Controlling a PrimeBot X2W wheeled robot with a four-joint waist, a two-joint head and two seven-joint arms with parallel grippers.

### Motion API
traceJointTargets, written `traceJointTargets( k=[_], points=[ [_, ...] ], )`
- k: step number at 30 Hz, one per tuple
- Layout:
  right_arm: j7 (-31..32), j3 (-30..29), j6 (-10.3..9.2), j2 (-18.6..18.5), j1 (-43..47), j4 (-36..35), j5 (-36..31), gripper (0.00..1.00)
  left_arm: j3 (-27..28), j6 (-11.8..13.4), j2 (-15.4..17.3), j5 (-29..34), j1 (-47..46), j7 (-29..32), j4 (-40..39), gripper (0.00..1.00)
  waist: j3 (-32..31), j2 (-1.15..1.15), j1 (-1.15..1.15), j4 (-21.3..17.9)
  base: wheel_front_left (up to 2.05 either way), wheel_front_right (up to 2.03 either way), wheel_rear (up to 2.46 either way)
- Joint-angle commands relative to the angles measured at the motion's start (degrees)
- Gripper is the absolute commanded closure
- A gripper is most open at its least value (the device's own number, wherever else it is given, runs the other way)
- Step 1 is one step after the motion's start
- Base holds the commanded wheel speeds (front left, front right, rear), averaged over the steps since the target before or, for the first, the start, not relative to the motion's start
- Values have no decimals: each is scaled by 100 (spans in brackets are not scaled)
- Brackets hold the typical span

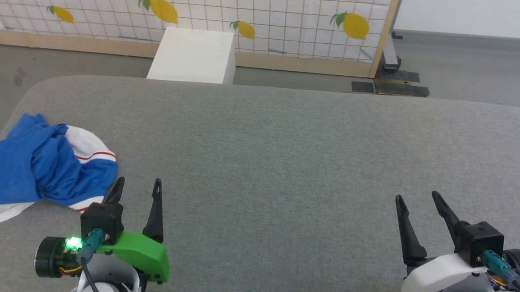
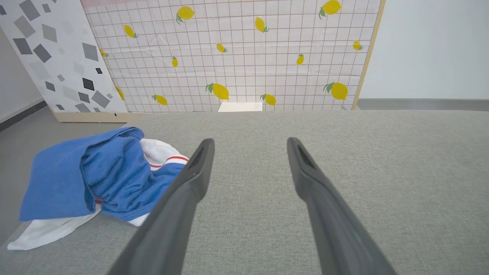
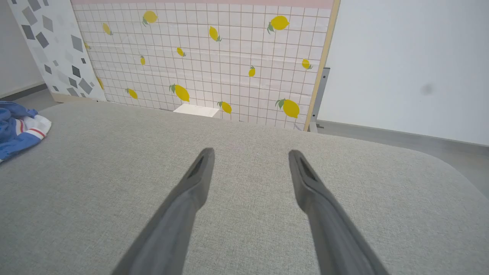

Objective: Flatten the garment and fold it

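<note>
Head view high, tilted down over table [image 1: 287, 143], wrist views low, forward-facing, all three sharing garment [image 1: 37, 164].

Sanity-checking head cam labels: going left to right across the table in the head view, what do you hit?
garment, crumpled at the table's left edge → left gripper, open, just right of it → right gripper, open, far right.

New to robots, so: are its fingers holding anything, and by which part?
Nothing is held: left fingers and right fingers stand open and empty, the garment lying crumpled nearby.
</note>
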Motion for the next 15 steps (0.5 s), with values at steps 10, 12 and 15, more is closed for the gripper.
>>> traceJointTargets(
  k=[10,12,15],
  points=[
    [-119,38,-2,3,-54,-11,98,0,17,149,51,-124,20,-169,19,0,37,0,0,465,0,0,0],
    [-134,52,-2,3,-65,-12,110,0,26,177,55,-141,44,-195,6,0,38,0,0,539,0,0,0],
    [-156,74,-2,4,-75,-10,126,0,37,218,62,-164,85,-230,-26,0,37,0,0,644,0,0,0]
  ],
)
